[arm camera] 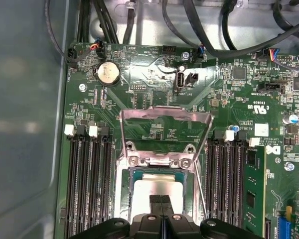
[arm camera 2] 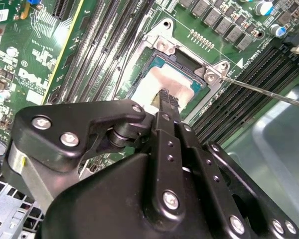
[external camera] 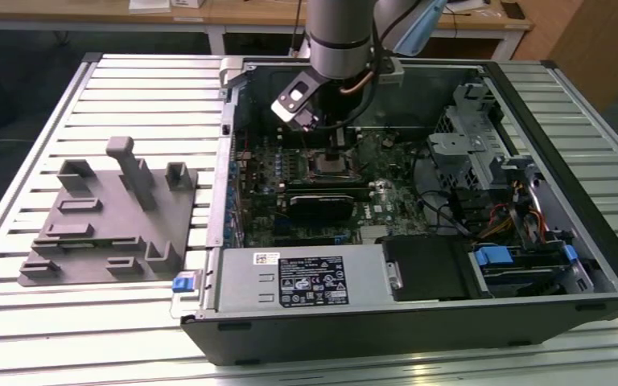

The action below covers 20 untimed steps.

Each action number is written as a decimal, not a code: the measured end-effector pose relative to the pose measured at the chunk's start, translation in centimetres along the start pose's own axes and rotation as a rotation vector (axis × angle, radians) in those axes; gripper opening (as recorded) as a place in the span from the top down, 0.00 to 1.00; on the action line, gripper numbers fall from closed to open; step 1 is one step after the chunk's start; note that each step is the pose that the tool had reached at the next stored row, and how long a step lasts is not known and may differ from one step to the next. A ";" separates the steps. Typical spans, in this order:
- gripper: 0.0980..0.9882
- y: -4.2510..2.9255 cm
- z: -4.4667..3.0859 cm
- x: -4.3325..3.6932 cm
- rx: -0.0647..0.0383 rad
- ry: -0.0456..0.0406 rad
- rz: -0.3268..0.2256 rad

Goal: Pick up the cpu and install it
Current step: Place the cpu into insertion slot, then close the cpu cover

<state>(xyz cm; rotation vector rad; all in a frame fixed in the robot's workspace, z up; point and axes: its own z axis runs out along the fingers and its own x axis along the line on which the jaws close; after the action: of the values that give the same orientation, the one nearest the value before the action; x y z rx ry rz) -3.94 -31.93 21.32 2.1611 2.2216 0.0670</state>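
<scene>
An open computer case (external camera: 417, 322) lies on the slatted desk (external camera: 126, 322), and a grey tray (external camera: 94, 233) sits beside it on the exterior view's left. Inside is a green motherboard (arm camera: 154, 74) with a coin battery (arm camera: 108, 73) and black memory slots (arm camera: 87, 184). There is also a black fan block (external camera: 325, 207), a labelled silver box (external camera: 298, 277) and coloured cables (external camera: 513, 217).

The grey and silver robot arm (external camera: 338, 40) reaches straight down with its wrist vertical. Its black gripper (arm camera 2: 167, 97) points downward, the two slim fingers (arm camera: 156, 204) pressed flat together, no gap between them.
</scene>
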 end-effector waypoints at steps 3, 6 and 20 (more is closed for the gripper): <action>0.99 0.01 -0.22 0.00 0.001 0.0000 0.000; 0.99 0.02 -0.39 0.00 0.001 0.0000 0.000; 0.99 0.07 -1.20 0.01 0.001 0.0004 0.000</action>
<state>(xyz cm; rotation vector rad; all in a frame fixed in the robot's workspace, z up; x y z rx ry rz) -3.94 -31.93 22.52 2.1622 2.2223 0.0660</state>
